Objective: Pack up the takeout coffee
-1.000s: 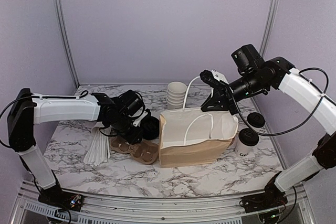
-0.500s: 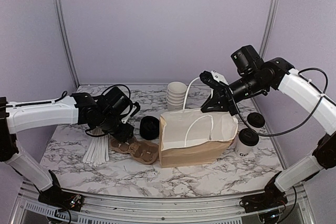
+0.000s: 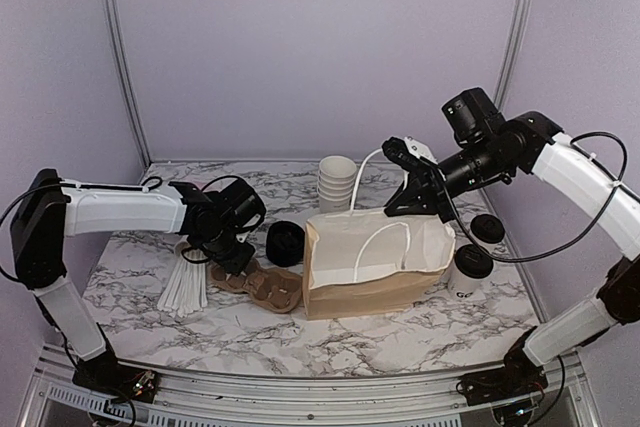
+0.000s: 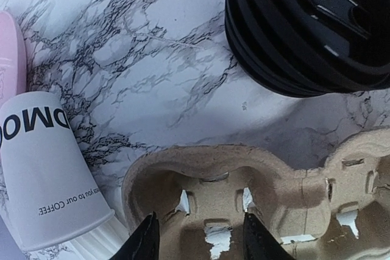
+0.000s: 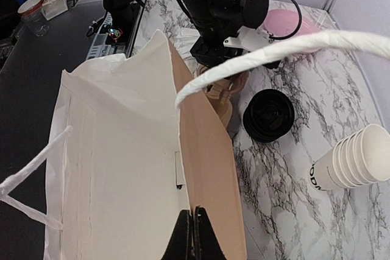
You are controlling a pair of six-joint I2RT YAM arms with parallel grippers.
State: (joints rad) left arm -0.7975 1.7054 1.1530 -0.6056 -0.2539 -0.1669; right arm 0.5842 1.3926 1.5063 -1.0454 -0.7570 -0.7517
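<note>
Clearly the carrier is the business at hand. At left centre of the overhead view the left gripper [image 3: 232, 247] hovers released and empty, its fingers apart over one pocket of the cardboard carrier [image 3: 270, 289]. The wrist view shows both tips low above that pocket, though I cannot tell whether they touch it. Judging by that, the step is a grab on the carrier. To do it well, close on a stiff pocket wall or the middle ridge, not a thin flap. Then lift level, so it clears the black lids [image 3: 285, 243] just beside it. At centre the bag [image 3: 370, 287] stands open. The right gripper [image 5: 192, 228] is clenched above its mouth, with the white handle [image 3: 368, 172] drawn up to it; pinched or hooked, I cannot tell. It should hold that mouth wide and steady. The coffee [image 3: 468, 275] stands upright just right of the bag, outside it, not yet packed.
</note>
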